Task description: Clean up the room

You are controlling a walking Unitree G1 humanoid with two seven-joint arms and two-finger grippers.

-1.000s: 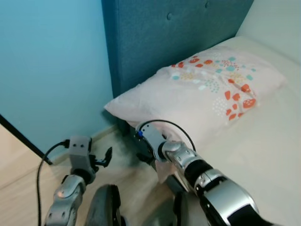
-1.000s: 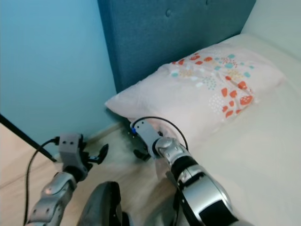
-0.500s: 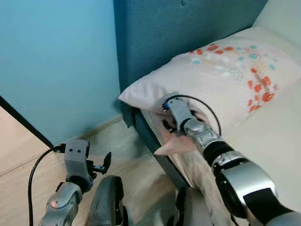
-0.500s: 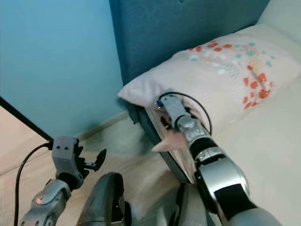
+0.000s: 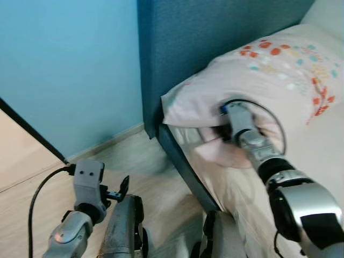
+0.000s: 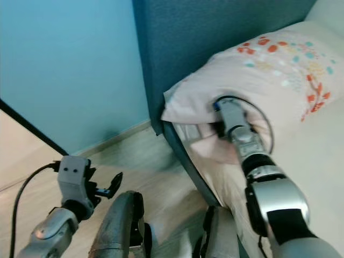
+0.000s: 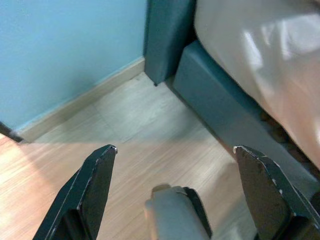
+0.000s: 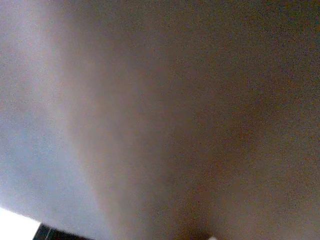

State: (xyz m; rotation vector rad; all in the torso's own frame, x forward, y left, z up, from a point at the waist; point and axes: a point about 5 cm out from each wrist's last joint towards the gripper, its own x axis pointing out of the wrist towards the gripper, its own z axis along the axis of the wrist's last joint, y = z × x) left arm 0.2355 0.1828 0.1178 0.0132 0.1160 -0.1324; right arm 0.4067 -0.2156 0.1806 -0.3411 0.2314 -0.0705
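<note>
Pale pink fabric dominates the scene: a pillow [image 5: 269,70] printed with orange and teal spots lies at the head of a bed [image 5: 328,134], its near corner hanging just over the mattress edge beside the teal upholstered headboard [image 5: 204,37]. The right gripper [image 5: 217,131] is pushed in under that corner, where pillow and crumpled sheet [image 5: 226,153] meet; the cloth hides its fingers, so whether they are spread or pinching cannot be told, and the right wrist view gives nothing but a blur of close pinkish-grey fabric. A black cable loops over the right wrist. The left gripper [image 7: 175,165] hangs low above the wood floor [image 7: 150,150], well apart from the bed, its two black fingers [image 7: 95,185] spread wide with nothing between them. In the left wrist view the dark teal bed frame [image 7: 225,105] runs below the hanging sheet, meeting the headboard near a pale skirting board [image 7: 80,102]. A light blue wall [image 5: 64,70] stands left of the headboard, and a dark strip [image 5: 32,131] crosses its lower part at a slant.
</note>
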